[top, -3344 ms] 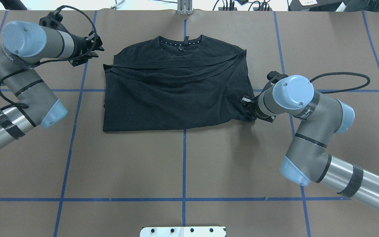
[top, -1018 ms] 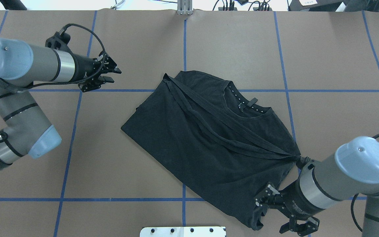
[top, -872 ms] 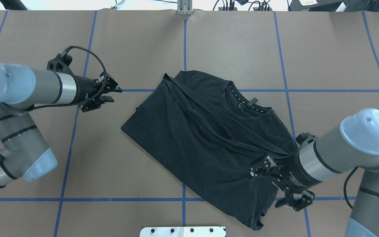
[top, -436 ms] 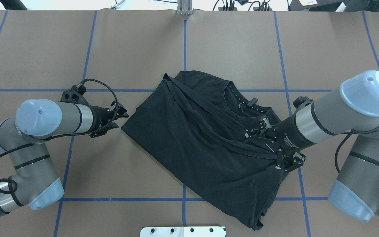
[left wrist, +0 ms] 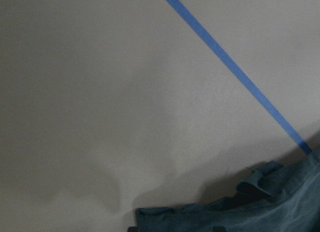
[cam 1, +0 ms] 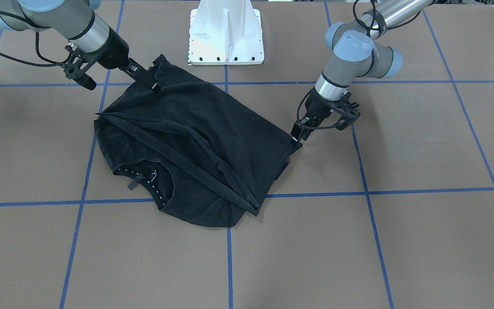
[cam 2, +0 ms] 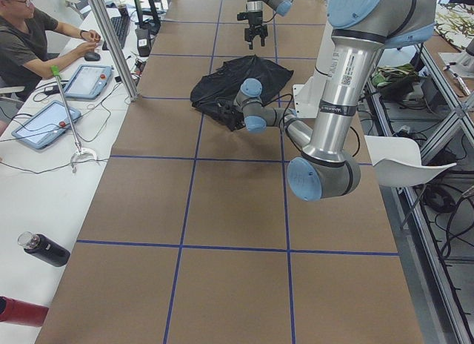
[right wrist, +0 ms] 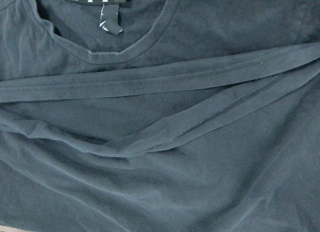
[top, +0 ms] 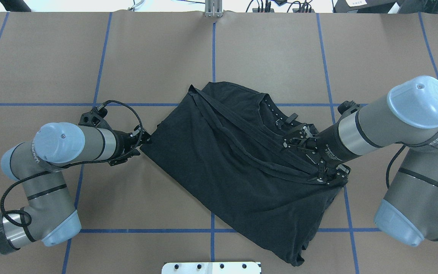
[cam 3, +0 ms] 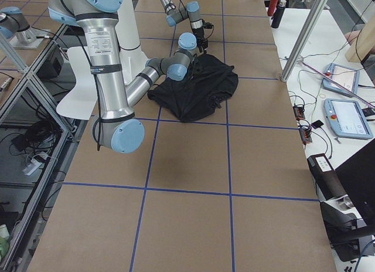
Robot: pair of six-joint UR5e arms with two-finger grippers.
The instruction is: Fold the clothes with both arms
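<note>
The black T-shirt [top: 234, 167] lies slantwise on the brown table, sleeves folded across it and the white-dotted neck trim [top: 276, 118] facing up. Its chest graphic is hidden. My left gripper [top: 143, 144] sits low at the shirt's left corner, fingers open around the corner's tip. In the front view this left gripper [cam 1: 295, 138] touches that same corner. In the left wrist view only the shirt [left wrist: 260, 207] edge shows. My right gripper [top: 302, 162] hovers above the shirt's right part, fingers apart and holding nothing. In the right wrist view the shirt [right wrist: 160, 142] lies flat beneath.
The white pedestal base [cam 1: 226, 34] stands just behind the shirt's near corner. Blue tape lines [top: 213, 45] grid the table. A person [cam 2: 29, 40] sits at a side desk with tablets [cam 2: 41, 121] beyond a metal pole [cam 2: 111, 40]. Bare table surrounds the shirt.
The shirt was dragged from the far centre toward the near right, turned, and let go. The right gripper then rose over its right part. The left gripper swept in to its left corner.
</note>
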